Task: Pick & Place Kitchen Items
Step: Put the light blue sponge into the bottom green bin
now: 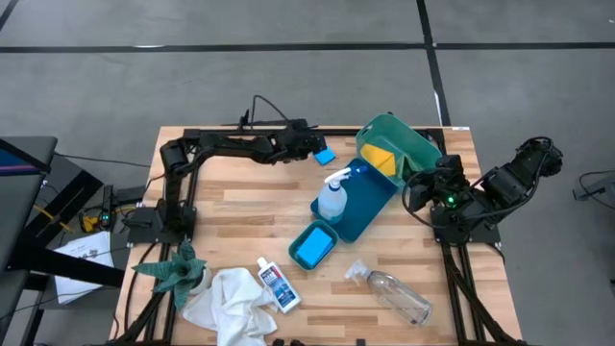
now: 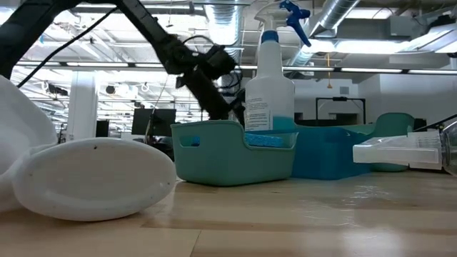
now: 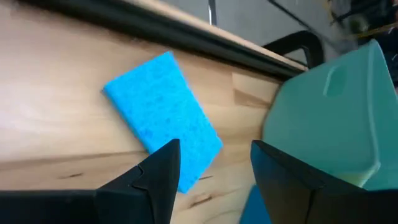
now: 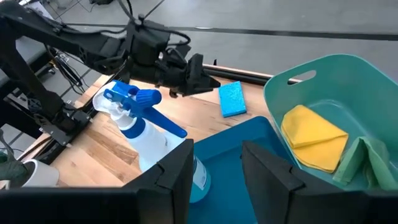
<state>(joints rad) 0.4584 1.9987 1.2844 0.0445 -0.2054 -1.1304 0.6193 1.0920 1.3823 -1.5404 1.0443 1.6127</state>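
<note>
Left gripper [image 3: 211, 165] at blue sponge [image 3: 163, 118]
Fingers [image 3: 158, 174] are held apart, nothing gripped; right gripper [image 4: 214, 168] is likewise parted, empty.

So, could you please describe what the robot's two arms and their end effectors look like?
Both arms are black and jointed. The left arm trails a thin black cable; the right arm shows a small green light. Each end effector, left and right, has two dark, angular, wedge-shaped fingers.

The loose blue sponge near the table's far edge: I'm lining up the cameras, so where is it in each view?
High view: blue sponge, beside the left gripper.
Low view: not visible.
Left wrist view: centre, on bare wood.
Right wrist view: upper middle.
Shared landmark: the teal bin beside it.
</note>
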